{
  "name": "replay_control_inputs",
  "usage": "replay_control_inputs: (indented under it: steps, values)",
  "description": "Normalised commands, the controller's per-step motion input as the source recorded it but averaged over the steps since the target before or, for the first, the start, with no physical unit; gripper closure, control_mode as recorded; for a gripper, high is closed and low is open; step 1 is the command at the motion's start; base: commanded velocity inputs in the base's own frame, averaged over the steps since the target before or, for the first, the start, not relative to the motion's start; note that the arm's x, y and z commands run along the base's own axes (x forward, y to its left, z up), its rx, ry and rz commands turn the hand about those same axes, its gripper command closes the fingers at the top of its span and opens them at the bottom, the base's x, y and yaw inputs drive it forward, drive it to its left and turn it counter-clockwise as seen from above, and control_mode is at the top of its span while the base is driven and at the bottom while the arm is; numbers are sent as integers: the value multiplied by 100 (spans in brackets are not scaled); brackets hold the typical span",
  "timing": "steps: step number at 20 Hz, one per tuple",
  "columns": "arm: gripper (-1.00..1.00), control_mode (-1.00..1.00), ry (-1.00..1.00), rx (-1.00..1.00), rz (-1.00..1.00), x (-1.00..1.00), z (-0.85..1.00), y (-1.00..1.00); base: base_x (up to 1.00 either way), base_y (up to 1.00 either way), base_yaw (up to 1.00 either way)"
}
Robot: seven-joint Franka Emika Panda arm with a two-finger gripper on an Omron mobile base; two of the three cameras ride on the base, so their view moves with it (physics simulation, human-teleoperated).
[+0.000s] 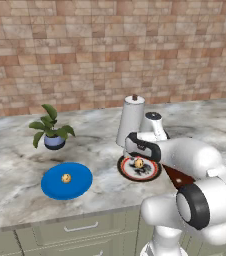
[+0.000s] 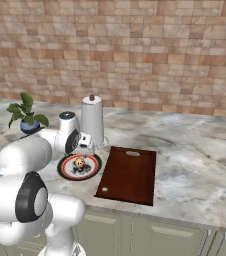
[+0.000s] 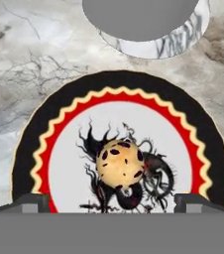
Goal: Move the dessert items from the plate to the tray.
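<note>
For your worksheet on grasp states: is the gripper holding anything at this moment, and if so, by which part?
Nothing is held. The gripper hangs open above the patterned plate; the speckled dessert item lies on it between the spread fingertips, untouched.

Round plate (image 3: 59, 124) showing black outer rim, yellow zigzag line, red ring, white centre with black ink-splash pattern. Small round golden-tan dessert lump (image 3: 120, 165) on it carrying dark brown specks. Second golden-tan speckled lump (image 1: 65, 178) sitting on plain bright blue round plate (image 1: 80, 186). Flat rectangular tray (image 2: 130, 175) showing dark reddish-brown. Marble counter (image 2: 195, 170) showing grey-white veining. Brick wall (image 1: 85, 45) showing red-brown with pale mortar.
</note>
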Motion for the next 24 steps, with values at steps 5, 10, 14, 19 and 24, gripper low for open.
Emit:
replay_control_inputs:
  steps: [5, 10, 14, 19, 24]
  values:
    - [-100, -100, 0, 0, -1, 27, -28, 0, 0, 0, 0]
    - [-100, -100, 0, 0, -1, 23, -19, 0, 0, 0, 0]
    - [-100, -100, 0, 0, -1, 19, -27, 0, 0, 0, 0]
    - [-100, -100, 0, 0, -2, 5, -34, 0, 0, 0, 0]
    - [-100, -100, 0, 0, -1, 1, -17, 0, 0, 0, 0]
